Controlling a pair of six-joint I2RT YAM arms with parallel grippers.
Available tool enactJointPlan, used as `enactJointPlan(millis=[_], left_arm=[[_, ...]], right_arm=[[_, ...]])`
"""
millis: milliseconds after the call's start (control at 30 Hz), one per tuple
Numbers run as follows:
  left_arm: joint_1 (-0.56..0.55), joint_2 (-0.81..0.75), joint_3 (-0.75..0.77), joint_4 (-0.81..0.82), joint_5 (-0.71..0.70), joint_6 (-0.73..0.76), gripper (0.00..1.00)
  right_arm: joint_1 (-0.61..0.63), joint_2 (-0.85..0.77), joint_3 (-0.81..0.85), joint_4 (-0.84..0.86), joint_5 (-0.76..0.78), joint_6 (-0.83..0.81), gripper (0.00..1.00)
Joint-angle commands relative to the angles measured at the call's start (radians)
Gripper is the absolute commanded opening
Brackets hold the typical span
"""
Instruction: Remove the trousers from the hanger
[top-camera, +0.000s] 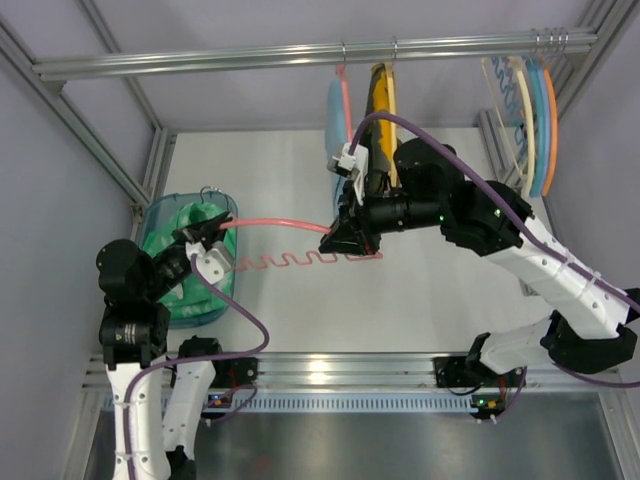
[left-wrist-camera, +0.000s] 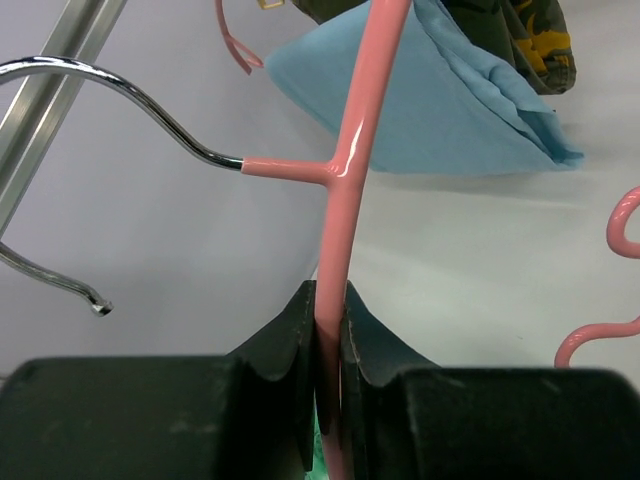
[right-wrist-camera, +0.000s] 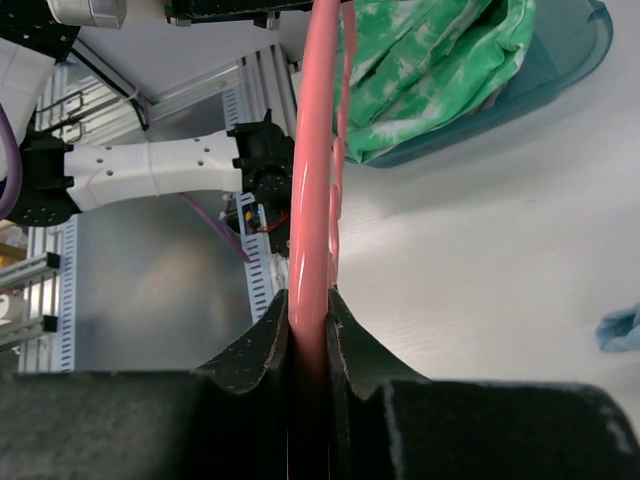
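At the lower left of the top view the left arm rises from its base and bends toward the middle. The left gripper (top-camera: 213, 230) is clamped on the hanger (top-camera: 280, 223), close to the place where the metal hook joins the pink plastic (its wrist view shows the two dark fingers pressed on the thin bar from both sides).

Just beside this gripper, at the left of the frame, the trousers (top-camera: 168, 228) lie crumpled inside a teal plastic basket (top-camera: 200, 312). They are soft green fabric with pale whitish patches, and no part of them is on the hanger.

The hanger is salmon-pink and bare. It lies nearly flat above the table, from the basket toward the centre of the frame, with its wavy lower bar (top-camera: 300, 261) on the lower side.

The right arm comes from the lower right, folds at the elbow and reaches left. The right gripper (top-camera: 338, 233) is closed tightly on the hanger's far end.

At the top of the frame a metal rail (top-camera: 250, 58) carries a light blue garment (top-camera: 335, 115), a yellow-and-black garment (top-camera: 382, 95) and several more hangers (top-camera: 535, 100).
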Motion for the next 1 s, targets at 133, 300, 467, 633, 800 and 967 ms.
enactJointPlan(millis=[133, 300, 467, 633, 800, 967], left_arm=[[0.002, 0.052, 0.105, 0.025, 0.101, -0.095, 0.42], [0.002, 0.083, 0.136, 0.141, 0.106, -0.303, 0.72], [0.000, 0.112, 0.165, 0.350, 0.102, -0.674, 0.81], [0.002, 0.161, 0.207, 0.643, -0.010, -1.059, 0.88], [0.000, 0.248, 0.312, 0.676, -0.128, -1.316, 0.98], [0.000, 0.293, 0.311, 0.705, -0.132, -1.408, 0.98]], right_arm=[[-0.157, -0.061, -0.004, 0.070, -0.139, 0.051, 0.00], [-0.231, -0.114, -0.024, 0.101, -0.190, 0.085, 0.00], [-0.334, -0.197, -0.051, 0.149, -0.300, 0.139, 0.00], [-0.481, -0.309, -0.079, 0.172, -0.369, 0.177, 0.00], [-0.669, -0.508, -0.171, 0.241, -0.389, 0.242, 0.00], [-0.870, -0.709, -0.211, 0.186, -0.290, 0.246, 0.00]])
